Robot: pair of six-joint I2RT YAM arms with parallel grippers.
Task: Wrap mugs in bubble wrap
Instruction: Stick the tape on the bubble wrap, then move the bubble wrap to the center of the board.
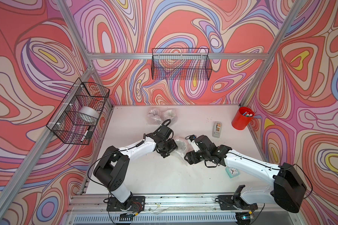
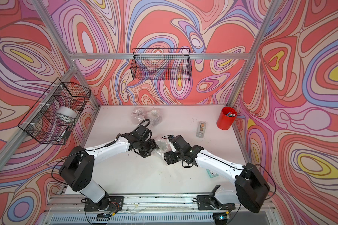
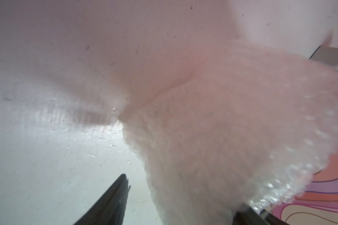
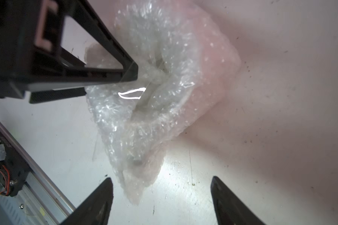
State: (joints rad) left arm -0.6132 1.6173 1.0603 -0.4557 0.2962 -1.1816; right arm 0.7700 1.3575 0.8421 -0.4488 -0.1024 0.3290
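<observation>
Since the white table [image 1: 144, 179] carries nearly everything, we begin with it: the left arm [image 1: 137, 148] and the right arm [image 1: 246, 165] reach over it from its near edge. Above its far edge hangs a black wire basket [image 1: 180, 64], and above its left edge a second, compartmented side basket [image 1: 76, 116].

Near the table's middle we find the left gripper [image 3: 181, 194] and the right gripper [image 4: 160, 178] facing each other, with a crumpled bubble wrap bundle [image 1: 180, 146] lying on the table between them. In the left wrist view the left jaws stand spread, one finger [image 3: 113, 198] clear of the wrap and the opposite one half hidden behind it; we see them pinching nothing. In the right wrist view the right jaws are spread wide too, the bundle's tapered end lying between the fingers [image 4: 98, 200] without touching either. What the wrap holds we cannot make out; only a bright curved glint shows in its hollow.

Two more wrapped bundles [image 1: 154, 114] sit side by side near the far edge, left of its middle. A red pen cup [image 1: 242, 117] stands in the far right corner. A white roll [image 1: 89, 113] lies in the side basket. A grey tape dispenser [image 1: 217, 129] stands near the pen cup, toward the middle. A teal clock [image 1: 231, 172] lies partly under the right arm. A marker [image 1: 85, 134] rests in the basket compartment beside the roll's.
</observation>
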